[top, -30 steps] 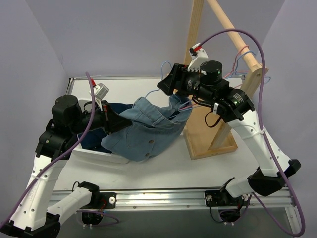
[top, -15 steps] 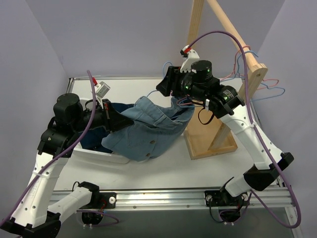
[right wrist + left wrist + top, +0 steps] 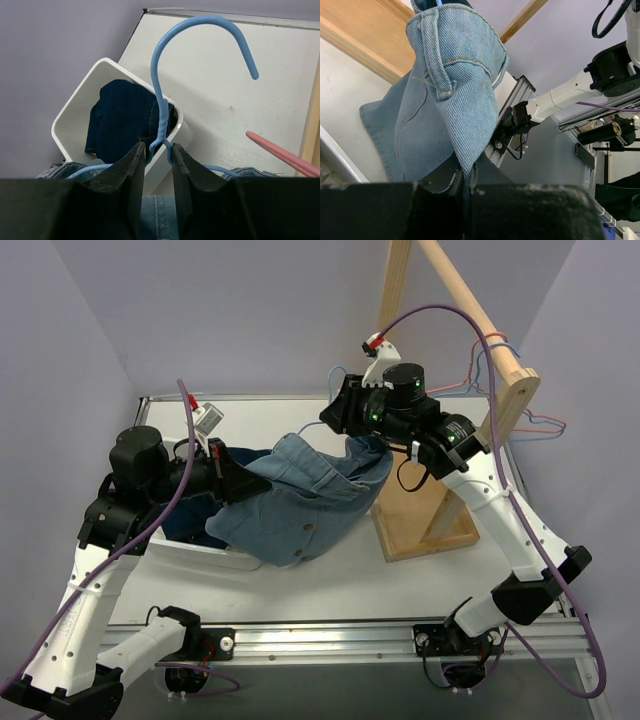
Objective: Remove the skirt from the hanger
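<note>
Right gripper [image 3: 159, 150] pinches the light-blue wire hanger [image 3: 202, 19] at its neck, left gripper [image 3: 465, 182] pinches the light-blue denim skirt [image 3: 450, 100], which is probably best eased apart slowly; no white skirt shows, only a thin pink-red wire hanger [image 3: 280, 152] nearby.

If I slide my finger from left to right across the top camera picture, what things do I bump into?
White bin → blue denim skirt → wooden stand.
</note>
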`<state>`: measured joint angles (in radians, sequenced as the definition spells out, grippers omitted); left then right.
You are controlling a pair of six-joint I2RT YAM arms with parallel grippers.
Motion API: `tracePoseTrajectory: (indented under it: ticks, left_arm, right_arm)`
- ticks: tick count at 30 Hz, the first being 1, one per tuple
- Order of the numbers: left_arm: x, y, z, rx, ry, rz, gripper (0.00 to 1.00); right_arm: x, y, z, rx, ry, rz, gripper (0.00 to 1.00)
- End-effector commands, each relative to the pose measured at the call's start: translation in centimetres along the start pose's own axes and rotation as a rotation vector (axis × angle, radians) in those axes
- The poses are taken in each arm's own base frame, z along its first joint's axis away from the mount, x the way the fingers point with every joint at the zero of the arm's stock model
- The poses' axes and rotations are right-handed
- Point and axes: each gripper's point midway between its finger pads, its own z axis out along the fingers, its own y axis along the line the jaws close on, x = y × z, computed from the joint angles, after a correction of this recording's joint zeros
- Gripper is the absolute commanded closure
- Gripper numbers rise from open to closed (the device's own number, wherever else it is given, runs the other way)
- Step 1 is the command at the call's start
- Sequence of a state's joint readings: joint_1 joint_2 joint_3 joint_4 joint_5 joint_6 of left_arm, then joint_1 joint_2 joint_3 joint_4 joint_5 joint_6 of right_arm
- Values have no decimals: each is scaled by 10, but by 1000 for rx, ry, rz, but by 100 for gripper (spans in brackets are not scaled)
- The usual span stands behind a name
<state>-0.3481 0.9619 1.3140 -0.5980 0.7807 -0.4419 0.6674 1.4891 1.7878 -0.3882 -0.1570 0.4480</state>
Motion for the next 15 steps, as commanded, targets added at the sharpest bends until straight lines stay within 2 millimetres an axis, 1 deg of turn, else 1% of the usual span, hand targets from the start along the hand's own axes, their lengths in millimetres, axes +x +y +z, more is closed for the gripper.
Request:
tracePoseTrajectory:
  ticks: [1, 3, 4, 6, 10, 15]
  left_arm:
    - [-29, -27, -5, 96, -101, 130, 98]
    - [-29, -28, -5, 100, -99, 131, 98]
    - [-29, -27, -5, 99, -98, 130, 98]
    - [-27, -27, -4, 102, -94, 130, 98]
    - [-22, -25, -4, 100, -74, 126, 98]
    - [-22, -27, -7, 96, -77, 136, 98]
  right_arm:
    - [5, 11, 2, -40, 2, 7, 80]
    - [4, 12, 2, -43, 0, 9, 88]
    - [5, 13, 2, -45, -1, 8, 100]
    - [3, 13, 1, -40, -10, 11, 100]
    - [-8, 16, -8, -44, -54, 13, 100]
    - [-12, 14, -12, -31, -78, 16, 100]
